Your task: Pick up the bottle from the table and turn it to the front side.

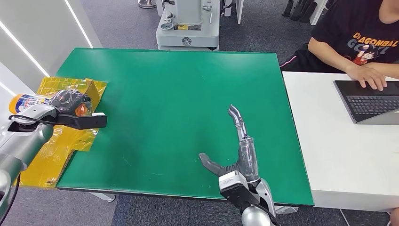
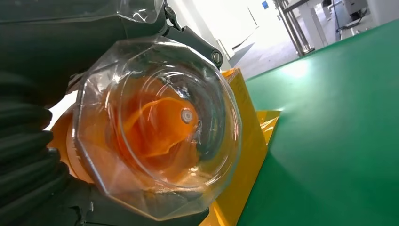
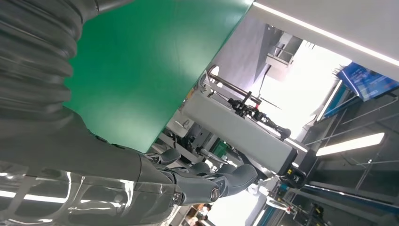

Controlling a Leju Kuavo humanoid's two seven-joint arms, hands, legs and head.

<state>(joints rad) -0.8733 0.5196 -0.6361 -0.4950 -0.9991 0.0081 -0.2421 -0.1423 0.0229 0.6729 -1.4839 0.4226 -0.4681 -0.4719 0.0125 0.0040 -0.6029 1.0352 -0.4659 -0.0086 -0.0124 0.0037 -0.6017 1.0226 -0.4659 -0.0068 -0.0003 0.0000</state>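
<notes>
From the head view, a green table [image 1: 188,117] stretches ahead of the robot. At its left edge, over a box covered in yellow tape [image 1: 61,141], the left hand [image 1: 70,101] grips a bottle [image 1: 28,101] lying on its side, its base end pointing away from the table and its clear cap (with orange showing inside) pointing toward the middle. The dark fingers wrap around the bottle's body. Low on the right, the right hand [image 1: 237,150] hovers above the table with its fingers straight and its thumb stuck out sideways, holding nothing. Beyond the table's right edge, a person [image 1: 362,42] in a black shirt sits at a white desk [image 1: 339,141], one hand on a laptop [image 1: 367,101]. A white machine [image 1: 188,28] stands past the far edge.

In the left wrist view, the bottle's clear cap [image 2: 157,129] faces the camera close up, orange inside, clasped by the left hand [image 2: 28,155]. The yellow box [image 2: 249,141] and the table [image 2: 339,132] lie behind it.

In the right wrist view, the right hand [image 3: 141,188] reaches out with fingers [image 3: 226,179] extended and free, the table [image 3: 141,70] beside it and the white machine [image 3: 240,136] beyond.
</notes>
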